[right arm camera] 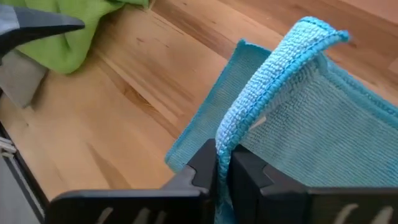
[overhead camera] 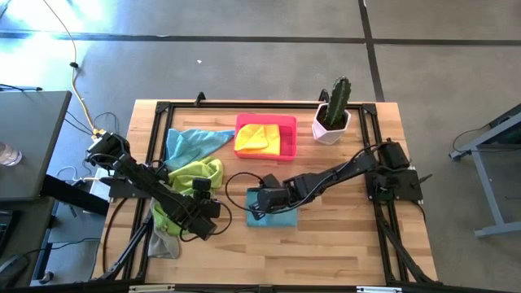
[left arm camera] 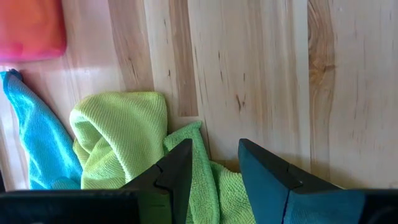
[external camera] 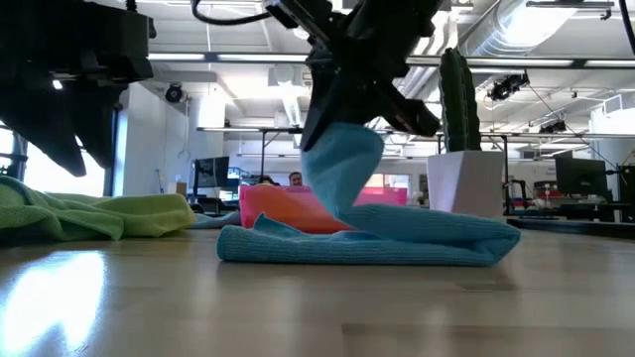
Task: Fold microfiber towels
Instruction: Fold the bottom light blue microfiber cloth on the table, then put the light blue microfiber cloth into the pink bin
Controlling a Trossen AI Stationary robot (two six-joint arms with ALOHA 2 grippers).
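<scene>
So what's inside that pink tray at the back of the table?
A yellow towel lies bunched in the pink tray, covering most of its floor. Whether anything sits beneath it cannot be seen.

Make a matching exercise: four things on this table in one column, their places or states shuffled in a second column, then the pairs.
Things:
1. yellow towel
2. blue towel
3. green towel
4. cactus

Places or states:
A. in a white pot at the far edge of the table
B. in the pink tray
C. edge pinched and lifted by the right gripper
D. crumpled by the left gripper

Pairs: 1-B, 2-C, 3-D, 4-A
</scene>
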